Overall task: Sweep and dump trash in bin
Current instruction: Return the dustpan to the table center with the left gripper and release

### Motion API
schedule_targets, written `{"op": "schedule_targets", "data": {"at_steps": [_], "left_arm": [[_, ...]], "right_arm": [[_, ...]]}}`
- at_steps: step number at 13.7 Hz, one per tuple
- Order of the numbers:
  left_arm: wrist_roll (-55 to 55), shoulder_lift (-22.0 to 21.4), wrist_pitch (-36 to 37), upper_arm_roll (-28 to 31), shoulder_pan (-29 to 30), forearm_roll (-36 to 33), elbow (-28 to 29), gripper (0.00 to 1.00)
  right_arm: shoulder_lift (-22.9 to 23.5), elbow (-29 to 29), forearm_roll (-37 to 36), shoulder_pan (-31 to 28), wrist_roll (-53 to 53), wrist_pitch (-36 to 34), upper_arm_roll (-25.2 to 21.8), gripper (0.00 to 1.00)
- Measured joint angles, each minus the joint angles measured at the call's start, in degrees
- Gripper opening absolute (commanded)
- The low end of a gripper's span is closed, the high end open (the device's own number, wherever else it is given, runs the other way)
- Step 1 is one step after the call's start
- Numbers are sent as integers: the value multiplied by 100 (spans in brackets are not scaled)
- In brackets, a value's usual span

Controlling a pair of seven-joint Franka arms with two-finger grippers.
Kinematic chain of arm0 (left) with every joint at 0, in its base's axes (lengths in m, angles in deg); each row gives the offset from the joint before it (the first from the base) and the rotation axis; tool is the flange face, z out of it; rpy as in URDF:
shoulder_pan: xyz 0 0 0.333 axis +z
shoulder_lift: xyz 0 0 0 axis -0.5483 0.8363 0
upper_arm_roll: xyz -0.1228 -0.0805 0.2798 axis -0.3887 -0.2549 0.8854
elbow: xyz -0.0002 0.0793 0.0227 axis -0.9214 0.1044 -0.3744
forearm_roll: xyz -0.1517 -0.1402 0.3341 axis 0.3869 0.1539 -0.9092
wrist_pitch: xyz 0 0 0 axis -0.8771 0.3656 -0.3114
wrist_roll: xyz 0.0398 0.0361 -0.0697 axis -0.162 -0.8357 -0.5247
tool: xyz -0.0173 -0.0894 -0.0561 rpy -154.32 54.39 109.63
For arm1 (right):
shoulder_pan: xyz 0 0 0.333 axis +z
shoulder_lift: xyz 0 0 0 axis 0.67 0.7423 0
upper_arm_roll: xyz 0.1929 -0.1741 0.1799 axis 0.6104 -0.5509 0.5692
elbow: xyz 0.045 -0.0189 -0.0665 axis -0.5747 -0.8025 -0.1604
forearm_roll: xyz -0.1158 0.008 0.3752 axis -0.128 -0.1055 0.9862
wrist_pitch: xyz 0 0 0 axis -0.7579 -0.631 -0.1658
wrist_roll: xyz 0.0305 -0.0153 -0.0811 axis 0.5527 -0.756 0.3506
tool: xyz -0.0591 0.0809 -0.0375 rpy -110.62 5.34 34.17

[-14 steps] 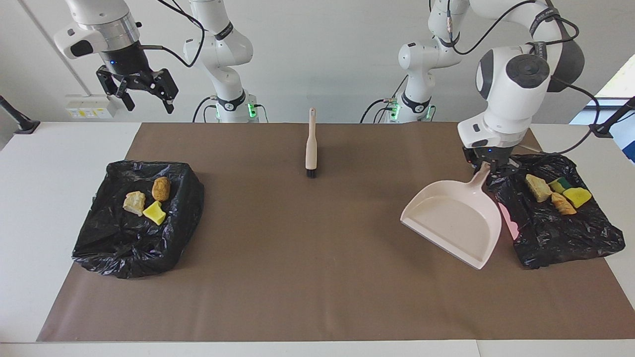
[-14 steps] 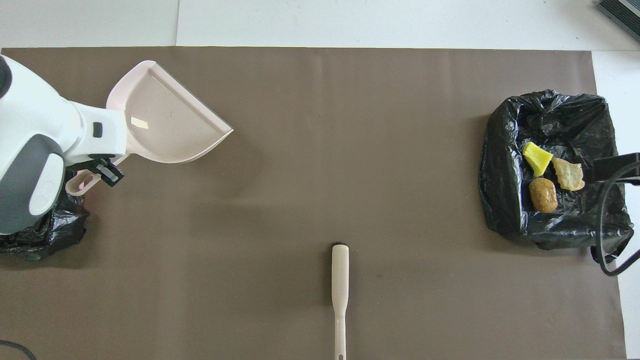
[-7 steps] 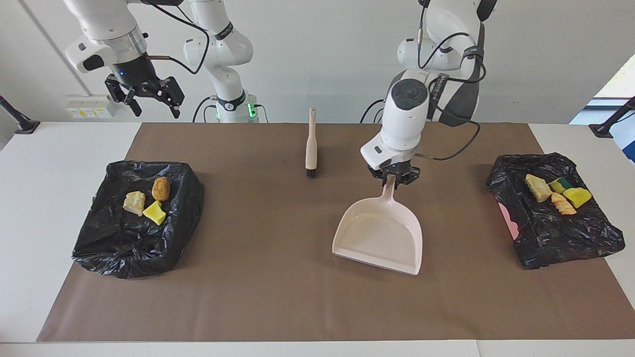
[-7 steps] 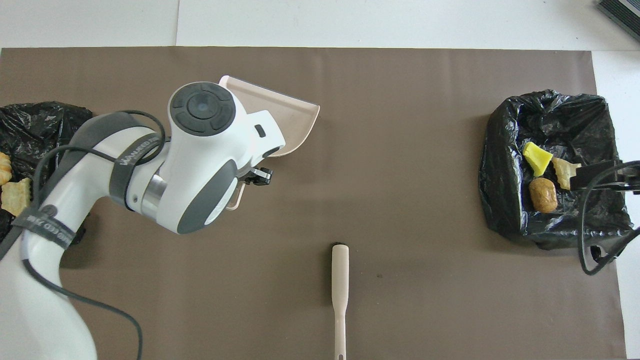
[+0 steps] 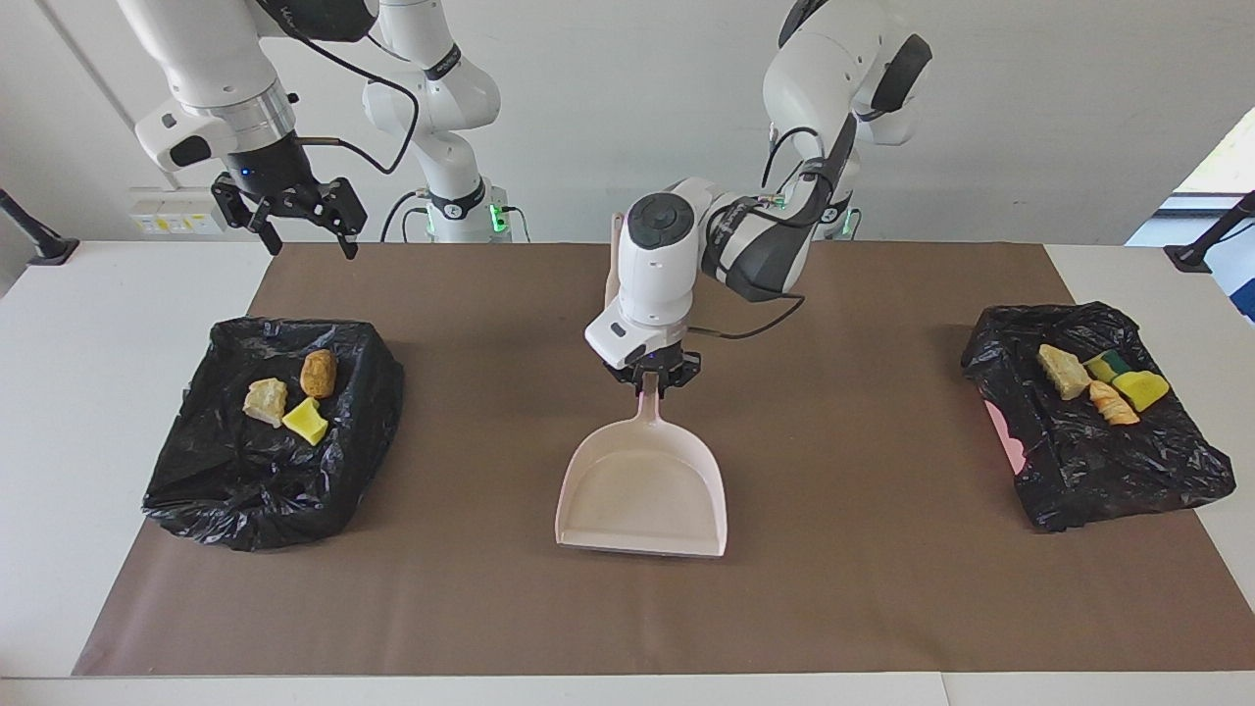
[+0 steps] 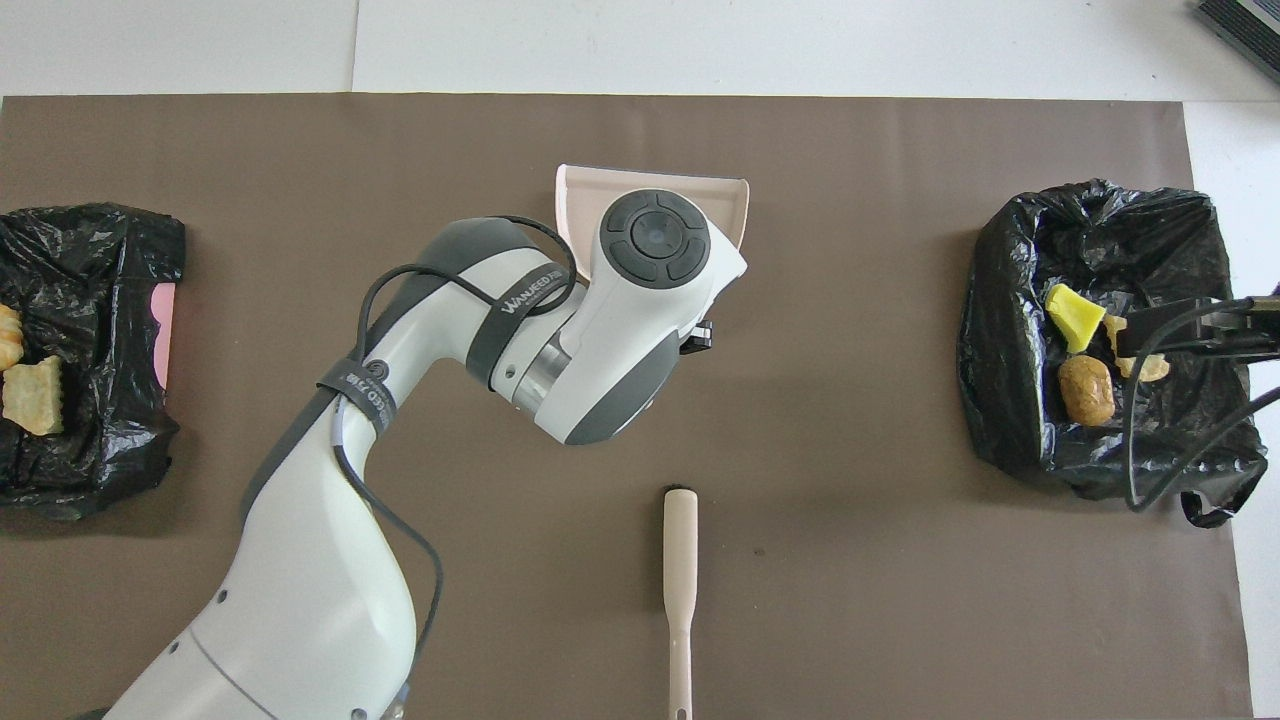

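Note:
My left gripper (image 5: 648,380) is shut on the handle of the pale pink dustpan (image 5: 642,490). It holds the pan low over the middle of the brown mat, mouth pointing away from the robots. In the overhead view the left arm covers most of the dustpan (image 6: 575,195). Three trash scraps (image 5: 306,422) lie in the black bag-lined bin (image 5: 245,490) at the right arm's end. Several more scraps (image 5: 1064,371) lie in the bin (image 5: 1108,471) at the left arm's end. My right gripper (image 5: 304,233) hangs open and empty, high over the first bin.
A cream hand brush (image 6: 680,570) lies on the mat (image 6: 880,560) nearer to the robots than the dustpan, its handle toward them. A pink patch (image 5: 1010,436) shows on the side of the bin at the left arm's end.
The left arm has swung the empty dustpan from beside the bin at its own end to the middle of the mat. The right gripper has shifted slightly and come a little lower.

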Motion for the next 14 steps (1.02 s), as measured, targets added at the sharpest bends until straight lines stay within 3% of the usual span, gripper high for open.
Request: {"op": "schedule_targets", "data": {"at_steps": [2, 5, 6, 7, 8, 10, 14], "left_arm": [[-84, 323, -88, 77, -139, 0, -256, 0], [-87, 436, -237, 143, -124, 0, -285, 0], [-87, 449, -255, 149, -117, 0, -278, 9], [-87, 458, -258, 150, -114, 0, -277, 40], [-87, 461, -259, 150, -114, 0, -277, 65], [-87, 460, -291, 151, -114, -1, -279, 100], [-86, 393, -331, 203, -74, -85, -294, 100]], "right_arm": [[3, -6, 0, 22, 0, -4, 15, 100], [-55, -156, 3, 119, -29, -19, 66, 100], [-81, -204, 3, 177, -77, -16, 81, 100], [-98, -228, 2, 225, -100, -13, 91, 100], [-102, -232, 2, 237, -109, -12, 97, 100], [-102, -230, 2, 201, -110, 11, 73, 100], [-98, -213, 2, 103, -74, 113, -4, 100]]}}
